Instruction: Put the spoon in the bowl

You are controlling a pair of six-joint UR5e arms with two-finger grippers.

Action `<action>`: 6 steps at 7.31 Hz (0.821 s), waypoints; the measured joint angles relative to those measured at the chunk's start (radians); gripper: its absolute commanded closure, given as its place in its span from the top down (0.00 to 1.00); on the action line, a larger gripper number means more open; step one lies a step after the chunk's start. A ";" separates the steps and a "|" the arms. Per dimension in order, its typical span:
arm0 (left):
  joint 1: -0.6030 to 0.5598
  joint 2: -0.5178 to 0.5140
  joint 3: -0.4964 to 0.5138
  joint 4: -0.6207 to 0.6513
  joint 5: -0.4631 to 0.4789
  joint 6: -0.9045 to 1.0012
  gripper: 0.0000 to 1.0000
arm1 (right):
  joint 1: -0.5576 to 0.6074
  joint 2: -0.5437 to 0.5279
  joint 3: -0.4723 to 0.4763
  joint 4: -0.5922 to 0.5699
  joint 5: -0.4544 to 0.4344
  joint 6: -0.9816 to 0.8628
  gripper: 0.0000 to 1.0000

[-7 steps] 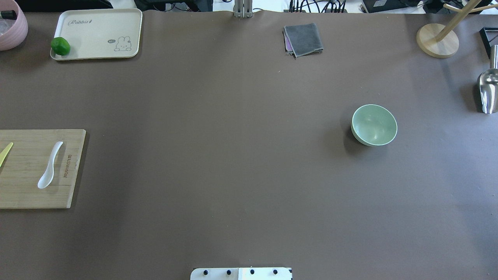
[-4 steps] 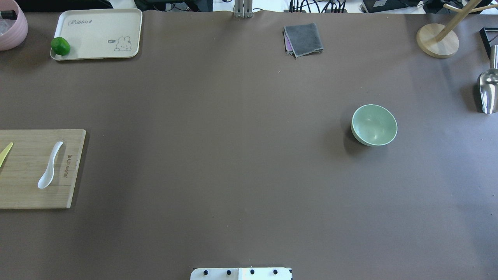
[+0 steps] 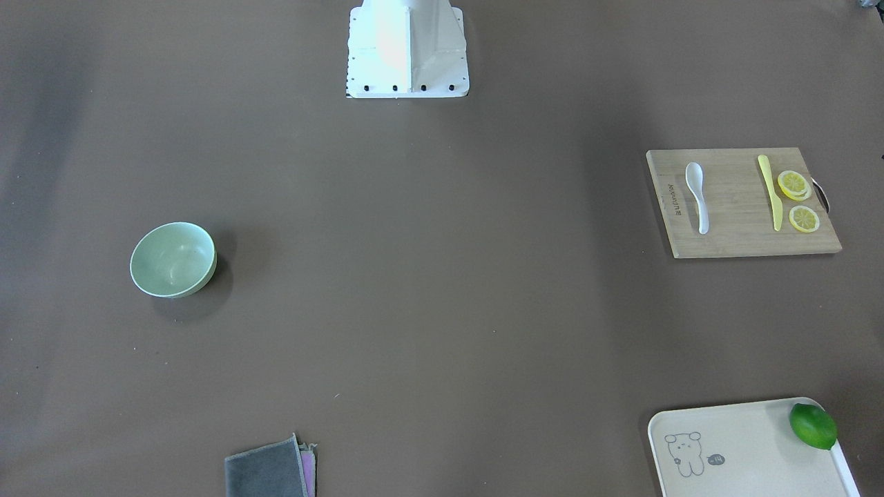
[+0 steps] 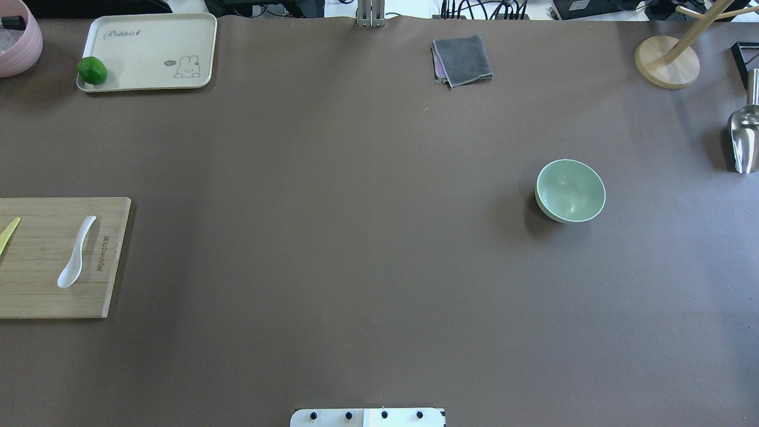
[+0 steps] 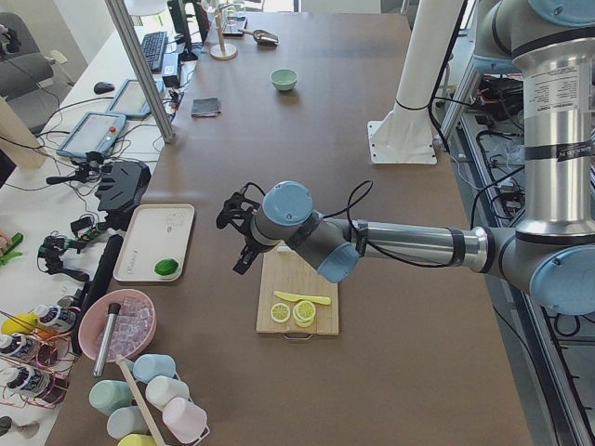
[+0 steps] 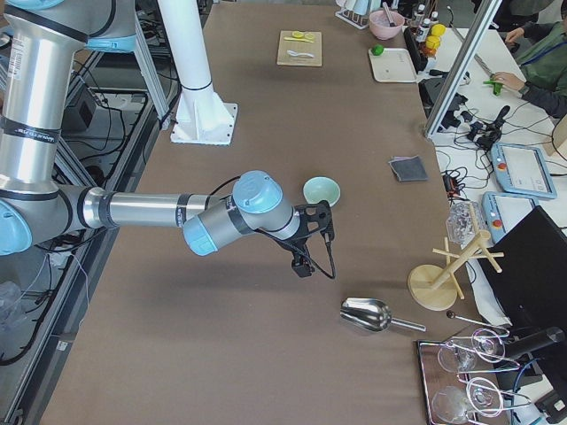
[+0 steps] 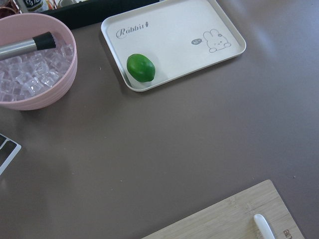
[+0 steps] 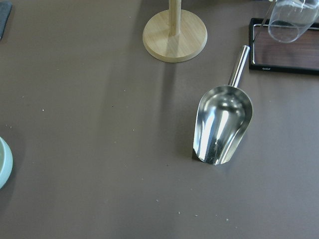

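The white spoon lies on a wooden cutting board at the table's left edge, scoop toward the robot; it also shows in the front view. Only its handle tip shows in the left wrist view. The empty mint-green bowl stands upright on the right half of the table. Neither gripper shows in the overhead or front view. In the side views my left gripper hangs above the board's far end and my right gripper hangs beside the bowl. Both are wide open.
A yellow knife and lemon slices share the board. A cream tray holds a lime. A pink ice bowl, a grey cloth, a metal scoop and a wooden stand ring the table.
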 measured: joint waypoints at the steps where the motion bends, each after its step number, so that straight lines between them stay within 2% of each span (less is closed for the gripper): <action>1: 0.068 -0.001 0.003 -0.043 0.003 -0.117 0.99 | -0.080 0.008 0.001 0.012 -0.035 0.130 0.96; 3: 0.256 0.004 0.009 -0.192 0.066 -0.429 0.98 | -0.244 0.016 0.008 0.066 -0.144 0.363 0.96; 4: 0.358 0.016 0.010 -0.253 0.149 -0.540 0.98 | -0.316 0.016 0.009 0.109 -0.196 0.462 0.96; 6: 0.536 0.051 0.012 -0.307 0.338 -0.637 0.97 | -0.411 0.007 0.010 0.187 -0.263 0.578 0.98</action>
